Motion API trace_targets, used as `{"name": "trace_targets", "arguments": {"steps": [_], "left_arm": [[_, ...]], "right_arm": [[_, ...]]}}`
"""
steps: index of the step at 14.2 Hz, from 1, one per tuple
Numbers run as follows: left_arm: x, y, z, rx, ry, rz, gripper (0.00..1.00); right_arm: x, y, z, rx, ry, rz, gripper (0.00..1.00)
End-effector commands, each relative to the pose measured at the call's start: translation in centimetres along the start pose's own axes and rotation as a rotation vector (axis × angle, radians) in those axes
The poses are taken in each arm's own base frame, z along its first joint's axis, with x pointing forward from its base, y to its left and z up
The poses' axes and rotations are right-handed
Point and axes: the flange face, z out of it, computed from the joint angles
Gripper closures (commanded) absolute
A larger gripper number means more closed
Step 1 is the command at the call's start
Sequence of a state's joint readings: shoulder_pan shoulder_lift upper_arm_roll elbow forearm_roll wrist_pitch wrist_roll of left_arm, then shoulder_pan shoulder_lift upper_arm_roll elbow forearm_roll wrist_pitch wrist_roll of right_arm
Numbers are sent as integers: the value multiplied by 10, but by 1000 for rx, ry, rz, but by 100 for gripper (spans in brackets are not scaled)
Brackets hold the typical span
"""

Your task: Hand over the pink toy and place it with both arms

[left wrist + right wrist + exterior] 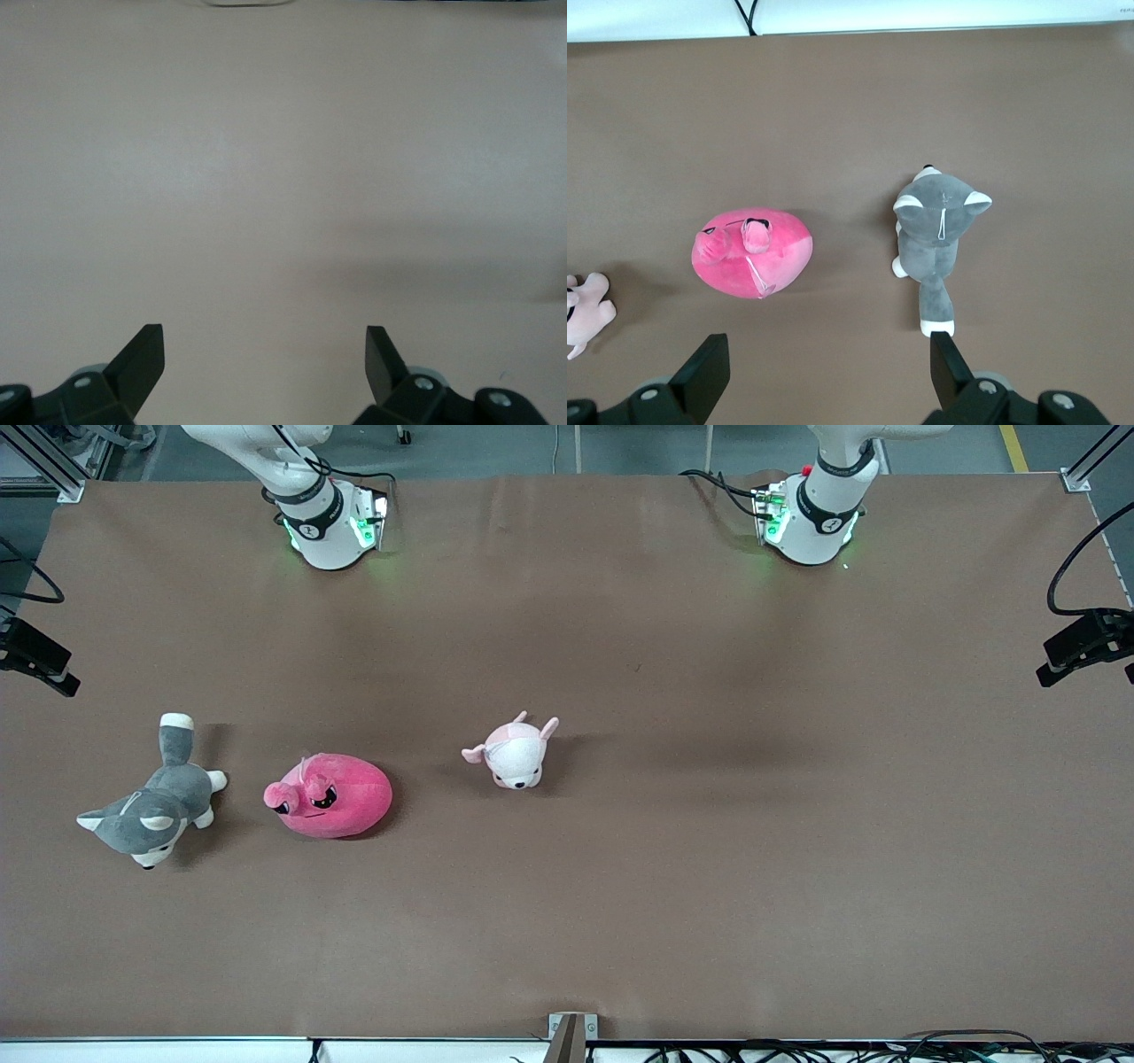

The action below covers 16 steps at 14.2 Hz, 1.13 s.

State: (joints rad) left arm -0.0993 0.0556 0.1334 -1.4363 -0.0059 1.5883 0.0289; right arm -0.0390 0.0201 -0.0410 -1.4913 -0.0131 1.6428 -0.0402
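Pink toy sits on table btwn grey husky & pale plush. Right gripper hangs over them, jaws wide; left gripper waits over bare table, jaws wide.

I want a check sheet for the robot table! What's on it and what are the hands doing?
Surface: brown covered table, flat.
Job's things: big hot-pink blob plush toy lying on the table, untouched.
Clutter: grey-and-white plush husky beside it toward the right arm's end; small pale-pink-and-white plush animal toward the middle.
Hands: left hand open over bare table; right hand open, above the toys, holding nothing.
Cables: black cables along the table edge nearest the front camera.
Surroundings: grey floor.
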Motion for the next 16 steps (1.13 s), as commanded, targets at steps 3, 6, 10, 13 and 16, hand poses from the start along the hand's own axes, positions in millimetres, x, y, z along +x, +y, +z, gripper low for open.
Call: {"name": "trace_targets", "arguments": {"steps": [3, 6, 10, 13, 16], "left_arm": [[-1, 3, -4, -6, 2, -7, 0], [-1, 4, -4, -9, 3, -7, 0], [-7, 8, 4, -63, -61, -14, 0], [-8, 7, 6, -63, -77, -16, 0], [-8, 6, 6, -61, -77, -16, 0]], "right_arm": [[-5, -1, -1, -10, -12, 13, 0], [-4, -1, 0, -12, -12, 9, 0], [-4, -1, 0, -13, -12, 4, 0], [-4, -1, 3, -13, -17, 4, 0], [-1, -1, 11, -13, -29, 6, 0]]}}
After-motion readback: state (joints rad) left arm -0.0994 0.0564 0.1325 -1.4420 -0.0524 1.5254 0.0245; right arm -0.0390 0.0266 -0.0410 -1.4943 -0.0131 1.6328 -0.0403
